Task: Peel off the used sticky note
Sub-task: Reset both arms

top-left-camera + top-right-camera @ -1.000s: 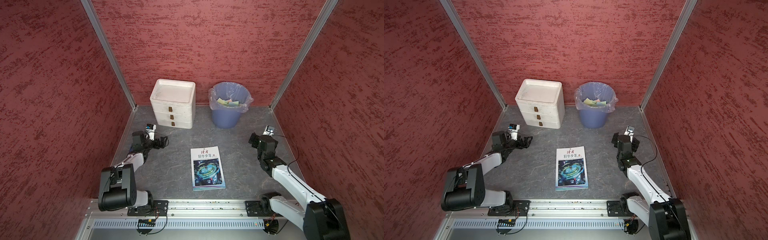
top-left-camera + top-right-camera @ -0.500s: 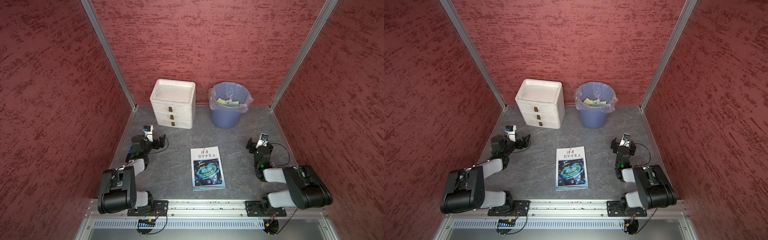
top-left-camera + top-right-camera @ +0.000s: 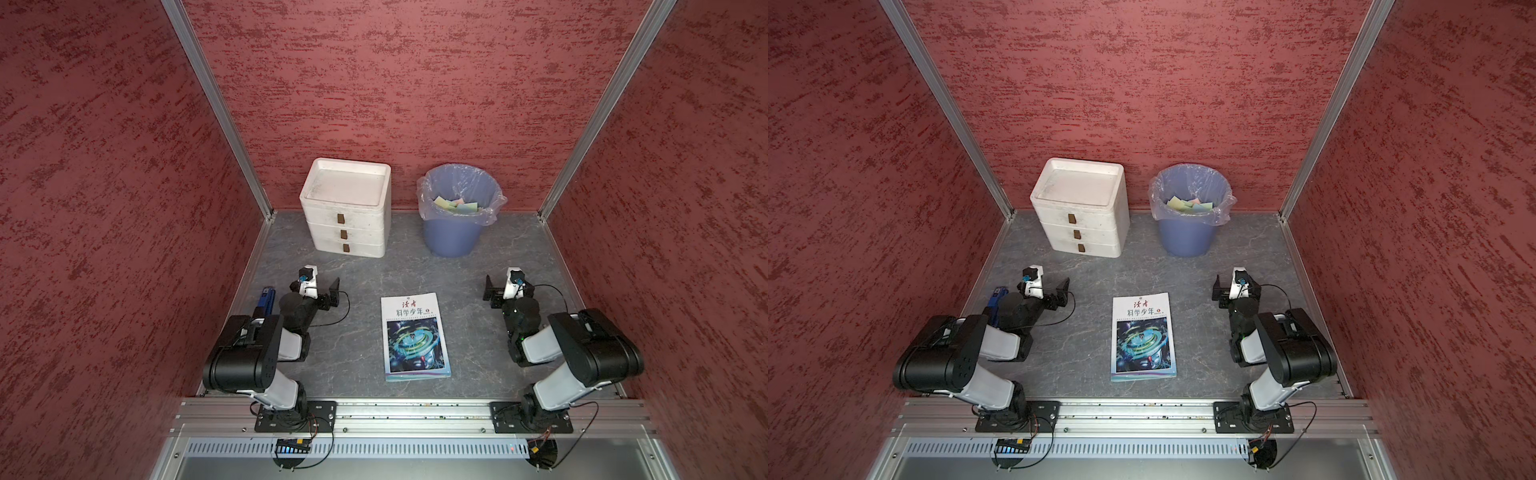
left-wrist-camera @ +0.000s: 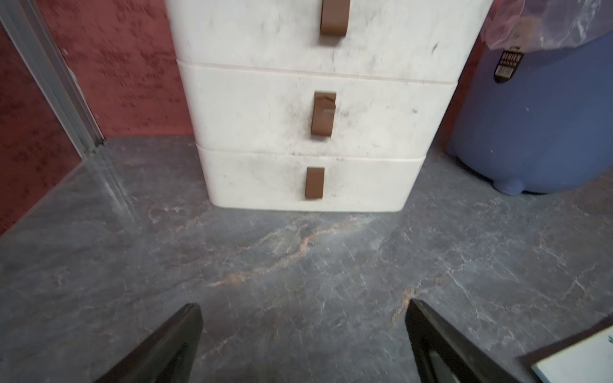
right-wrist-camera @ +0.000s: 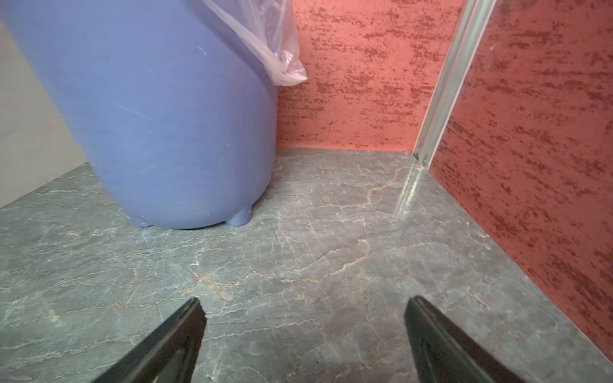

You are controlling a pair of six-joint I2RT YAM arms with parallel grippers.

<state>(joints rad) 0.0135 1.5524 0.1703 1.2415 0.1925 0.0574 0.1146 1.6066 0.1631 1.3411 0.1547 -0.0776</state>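
Two arms are sitting folded low over the grey tabletop (image 3: 361, 266). Fingers of the left gripper (image 4: 303, 304) are standing wide apart, gripping nothing, facing the white drawer unit (image 4: 365, 116). Fingers of the right gripper (image 5: 305, 299) are likewise spread, empty, facing the blue bin (image 5: 166, 132). Coloured sticky notes (image 3: 455, 204) are lying inside the bin, in both top views. A closed magazine (image 3: 415, 336) is lying flat between the arms, apart from both grippers.
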